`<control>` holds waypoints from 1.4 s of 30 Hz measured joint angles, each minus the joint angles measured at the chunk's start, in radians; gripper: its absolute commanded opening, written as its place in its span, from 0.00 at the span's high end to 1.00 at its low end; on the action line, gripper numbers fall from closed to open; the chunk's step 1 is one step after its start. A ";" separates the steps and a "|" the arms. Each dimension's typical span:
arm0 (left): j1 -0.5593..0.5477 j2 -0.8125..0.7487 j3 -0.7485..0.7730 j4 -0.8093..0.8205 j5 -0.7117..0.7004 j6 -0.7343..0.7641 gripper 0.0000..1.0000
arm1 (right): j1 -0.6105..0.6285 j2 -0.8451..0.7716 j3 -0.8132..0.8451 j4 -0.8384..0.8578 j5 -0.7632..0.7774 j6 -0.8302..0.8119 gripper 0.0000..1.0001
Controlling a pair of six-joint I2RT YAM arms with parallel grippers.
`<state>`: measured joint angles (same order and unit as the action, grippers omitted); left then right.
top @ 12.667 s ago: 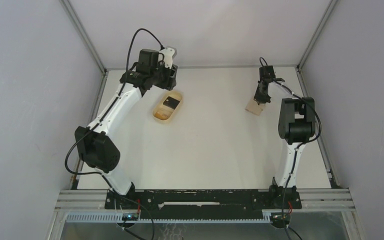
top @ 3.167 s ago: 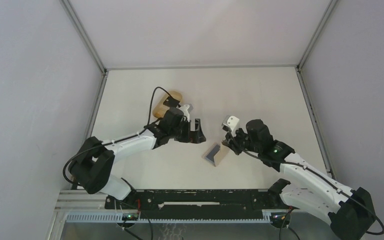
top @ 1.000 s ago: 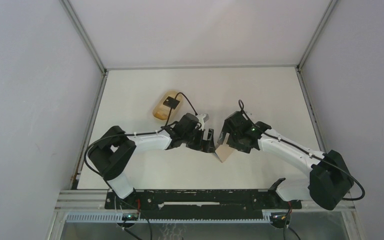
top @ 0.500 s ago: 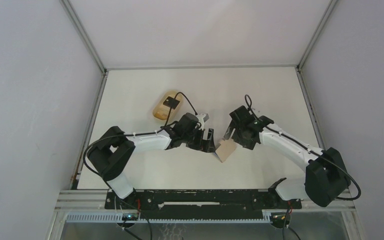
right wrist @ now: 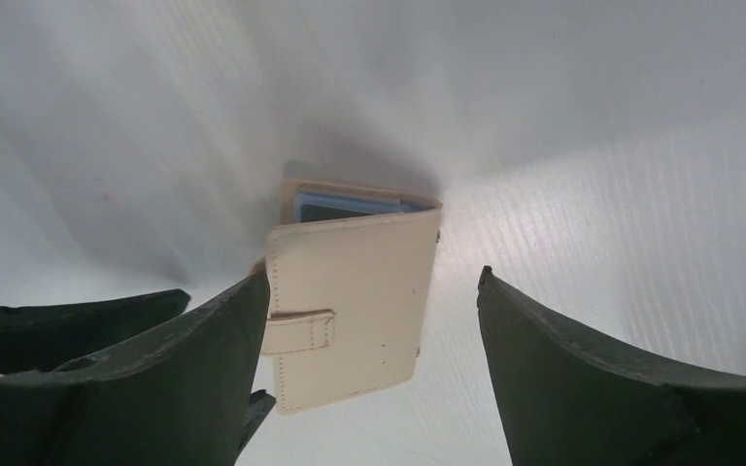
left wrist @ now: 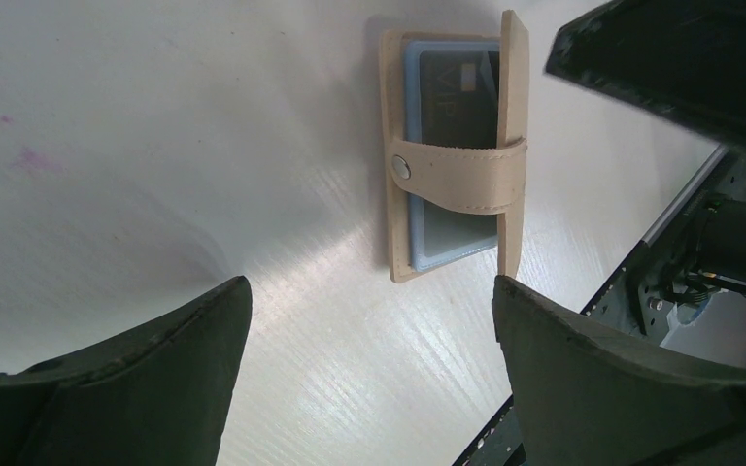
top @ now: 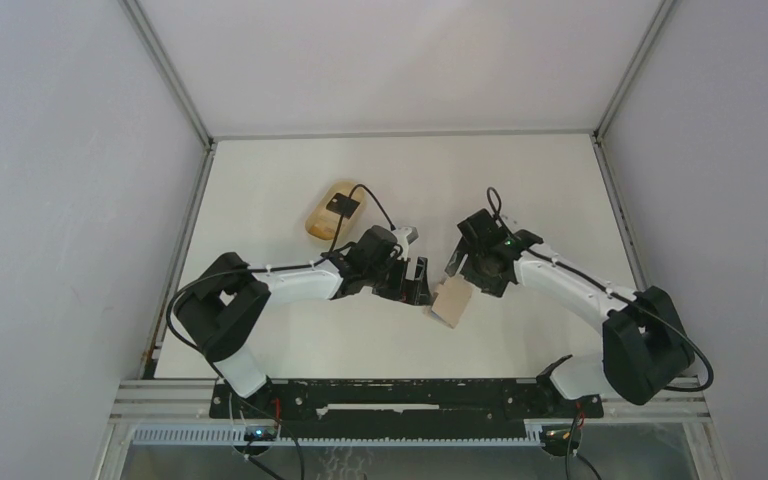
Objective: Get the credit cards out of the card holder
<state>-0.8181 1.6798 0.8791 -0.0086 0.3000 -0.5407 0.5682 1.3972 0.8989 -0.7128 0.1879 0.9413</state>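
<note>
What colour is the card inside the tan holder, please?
The credit card is light blue with a darker face, clearest in the left wrist view.

We are looking at a robot test cell in a lab rather than a home or shop: a bare white table (top: pixel 410 170) is boxed in by plain grey walls (top: pixel 60 200) joined by metal struts (top: pixel 168 70). Two white and black robot arms, the left arm (top: pixel 290 281) and the right arm (top: pixel 572 291), are bolted to a black base rail (top: pixel 410 396) at the near edge, with loose black cables (top: pixel 377 203) and a slotted wire duct (top: pixel 380 435) below. The everyday things we see, a tan card holder (top: pixel 450 304) and a small oval tray (top: pixel 320 222), lie on that bare surface
</note>
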 measured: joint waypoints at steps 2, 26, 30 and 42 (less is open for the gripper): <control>0.000 0.000 0.000 0.000 0.000 0.000 0.03 | -0.013 -0.026 0.000 0.012 0.004 0.000 0.11; 0.000 0.000 0.034 -0.016 0.016 0.007 0.03 | -0.048 0.142 0.108 0.081 -0.050 -0.074 0.01; 0.008 -0.005 0.034 -0.051 -0.002 0.026 0.02 | -0.045 0.198 0.108 0.080 -0.074 -0.091 0.01; 0.104 -0.106 -0.021 -0.069 -0.020 0.045 0.02 | -0.016 0.266 0.143 0.067 -0.103 -0.130 0.09</control>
<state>-0.7139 1.5734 0.8585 -0.0776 0.2802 -0.4957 0.5522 1.6630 1.0416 -0.6460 0.0849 0.8116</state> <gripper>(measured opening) 0.976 0.932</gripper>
